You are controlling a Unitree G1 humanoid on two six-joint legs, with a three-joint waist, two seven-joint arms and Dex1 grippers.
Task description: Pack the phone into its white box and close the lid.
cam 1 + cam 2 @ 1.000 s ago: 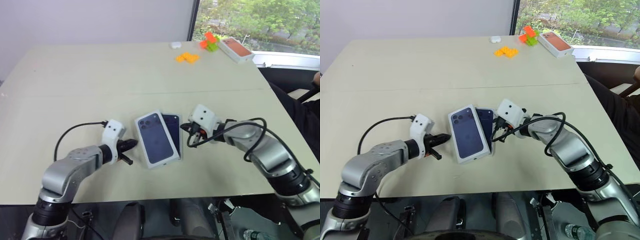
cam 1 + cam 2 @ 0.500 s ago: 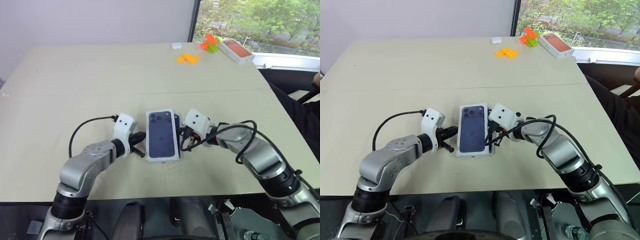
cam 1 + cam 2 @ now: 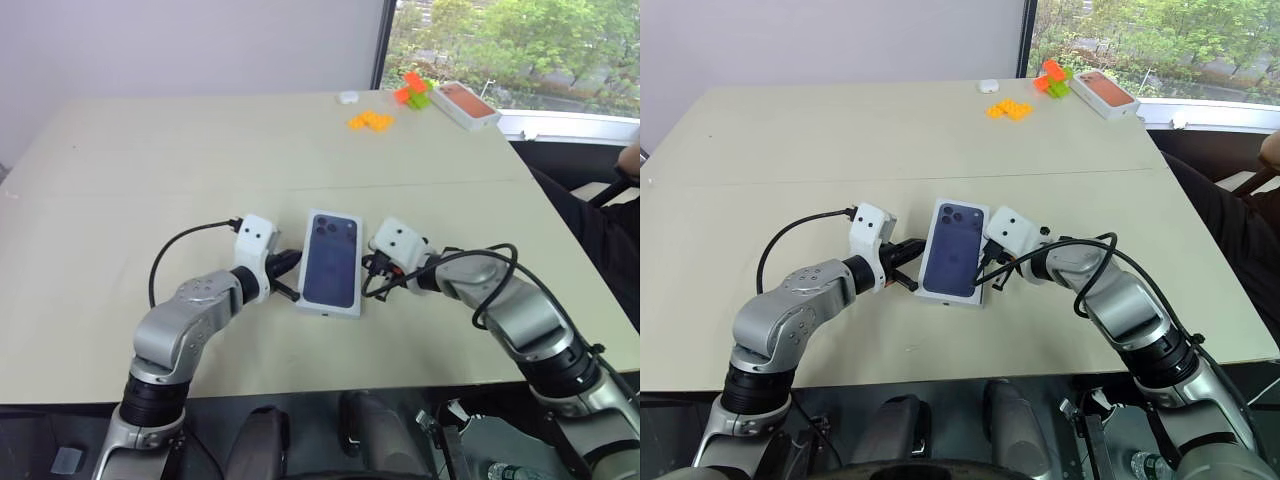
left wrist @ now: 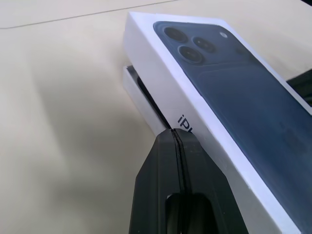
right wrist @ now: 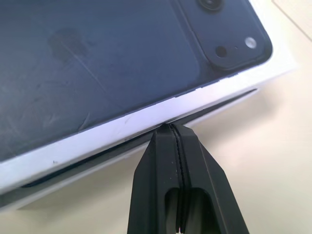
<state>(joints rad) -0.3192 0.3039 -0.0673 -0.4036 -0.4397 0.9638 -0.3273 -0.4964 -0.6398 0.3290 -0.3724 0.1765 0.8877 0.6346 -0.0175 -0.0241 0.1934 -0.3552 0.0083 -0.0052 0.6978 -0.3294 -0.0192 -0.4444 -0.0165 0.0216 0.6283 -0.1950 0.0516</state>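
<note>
1. the lid [image 3: 332,263] sits near the front middle of the worktop [image 3: 150,170], between our two arms. its printed face shows a dark blue phone picture. it rests over the white box [image 4: 141,97], not yet seated: the left wrist view shows the tray's edge sticking out beneath one long side, and the right wrist view shows a dark gap under the other.
2. the phone itself we cannot make out; we judge it lies inside the tray, under the lid.
3. our left pincer [image 4: 176,134] is closed, fingers pressed together, tip against the lid's left long wall. our right pincer [image 5: 170,129] is likewise closed, tip at the seam on the right long side. neither grips anything; both act as pushers.
4. handling, as we judge it: the lid is light, stiff cardboard with smooth, slick walls, so it slides and twists easily on the tray. thin walls can dent under a hard point load.
5. where to take it: we would press on the long side walls, opposite each other near the middle, to square it up, then push down gently on the flat face. a snug fit traps air, so it probably sinks slowly.
6. the risk we see is the lid tilting and jamming on one rim.
</note>
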